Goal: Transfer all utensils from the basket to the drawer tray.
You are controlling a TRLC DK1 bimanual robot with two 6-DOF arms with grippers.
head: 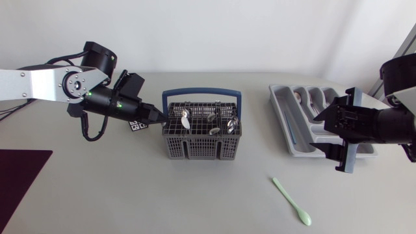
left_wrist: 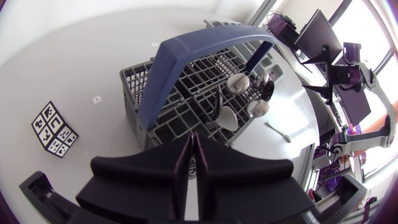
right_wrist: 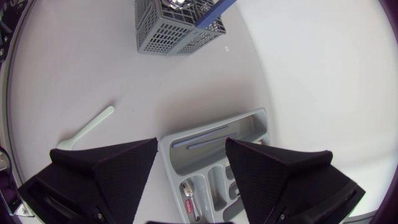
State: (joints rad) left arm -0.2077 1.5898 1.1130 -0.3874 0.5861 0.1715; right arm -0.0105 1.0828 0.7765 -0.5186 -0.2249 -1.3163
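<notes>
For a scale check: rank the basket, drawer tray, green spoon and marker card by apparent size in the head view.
1-2. basket and drawer tray: alike; the right arm covers part of the tray, so no ranking.
3. green spoon.
4. marker card.

Your grey mesh basket (head: 201, 142), blue handle up, stands upright with metal spoons (head: 212, 118) standing inside. Your grey drawer tray (head: 278, 103) lies well right of it; a mint-green spoon (head: 291, 201) lies flat outside both.
</notes>
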